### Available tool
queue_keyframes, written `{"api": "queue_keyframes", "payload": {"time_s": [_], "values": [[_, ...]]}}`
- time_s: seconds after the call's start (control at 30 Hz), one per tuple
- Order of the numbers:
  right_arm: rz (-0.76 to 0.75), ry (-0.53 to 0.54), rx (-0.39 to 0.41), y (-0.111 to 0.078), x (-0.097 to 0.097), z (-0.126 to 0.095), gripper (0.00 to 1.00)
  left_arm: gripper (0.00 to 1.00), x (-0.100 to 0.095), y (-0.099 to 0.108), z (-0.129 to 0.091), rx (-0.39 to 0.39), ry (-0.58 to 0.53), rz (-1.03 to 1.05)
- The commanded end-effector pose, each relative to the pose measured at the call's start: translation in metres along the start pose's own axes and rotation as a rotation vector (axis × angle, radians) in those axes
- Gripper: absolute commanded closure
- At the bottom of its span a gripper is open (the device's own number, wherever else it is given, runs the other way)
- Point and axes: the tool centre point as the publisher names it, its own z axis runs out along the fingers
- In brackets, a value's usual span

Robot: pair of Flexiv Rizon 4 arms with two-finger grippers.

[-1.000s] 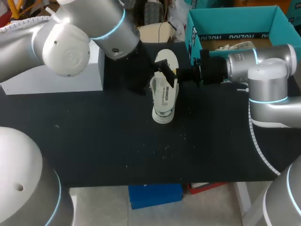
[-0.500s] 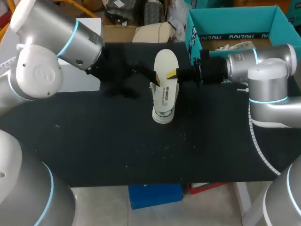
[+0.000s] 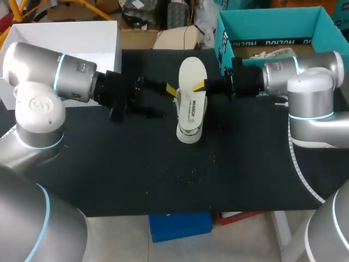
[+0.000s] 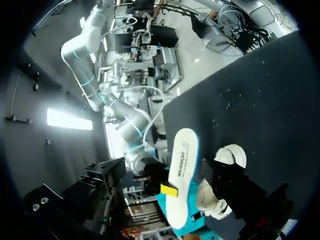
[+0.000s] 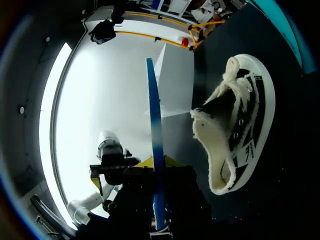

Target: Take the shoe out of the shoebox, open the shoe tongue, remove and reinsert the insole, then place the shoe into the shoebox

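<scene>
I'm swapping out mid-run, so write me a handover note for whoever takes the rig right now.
Left gripper: open, beside the shoe.
Right gripper: shut on the insole, held out of the shoe.
The shoe stands upright on the table, outside the shoebox.
Done: shoe out, insole removed.
To do: reinsert the insole, put the shoe into the shoebox.

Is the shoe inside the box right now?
No, the shoe lies on the black table, outside the teal shoebox.
</scene>
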Motion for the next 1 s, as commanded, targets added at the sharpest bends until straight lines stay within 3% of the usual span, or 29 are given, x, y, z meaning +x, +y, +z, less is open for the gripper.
{"api": "queue_keyframes", "payload": {"time_s": [0.03,0.43,1.0], "values": [[0.000,0.000,-0.001,0.000,0.000,0.001,1.00,0.00,0.012,-0.001,-0.001,-0.117,-0.609,0.057],[0.000,0.000,-0.001,0.000,0.000,0.001,1.00,0.00,0.033,0.008,-0.007,-0.200,-0.568,0.033],[0.000,0.000,-0.001,0.000,0.000,0.001,1.00,0.00,0.040,0.018,-0.010,-0.216,-0.409,0.075]]}}
